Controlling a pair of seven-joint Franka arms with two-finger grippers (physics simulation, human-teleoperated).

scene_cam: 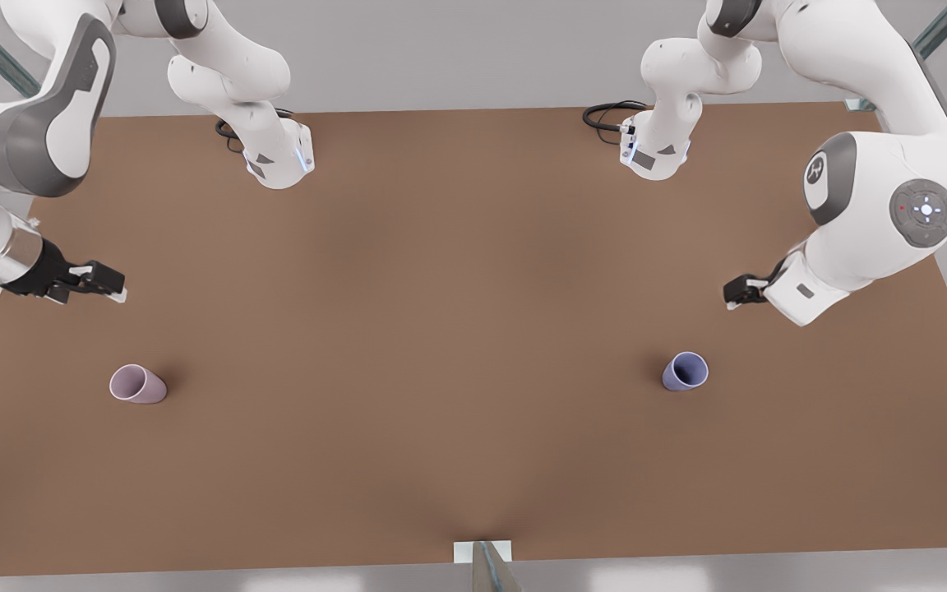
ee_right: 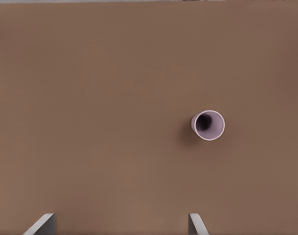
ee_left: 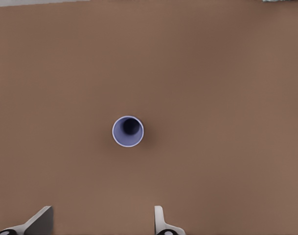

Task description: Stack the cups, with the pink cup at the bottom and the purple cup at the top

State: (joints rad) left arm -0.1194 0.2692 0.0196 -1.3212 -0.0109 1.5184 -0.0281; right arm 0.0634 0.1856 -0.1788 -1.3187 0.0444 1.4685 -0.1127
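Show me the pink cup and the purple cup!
pink cup (scene_cam: 138,384), front view, on its side wall near the rim.
purple cup (scene_cam: 685,371), front view, on its open mouth.

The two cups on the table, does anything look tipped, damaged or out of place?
Nothing stands out. The pink cup and the purple cup both stand upright, mouths up, far apart on the brown table, each beneath an open gripper.
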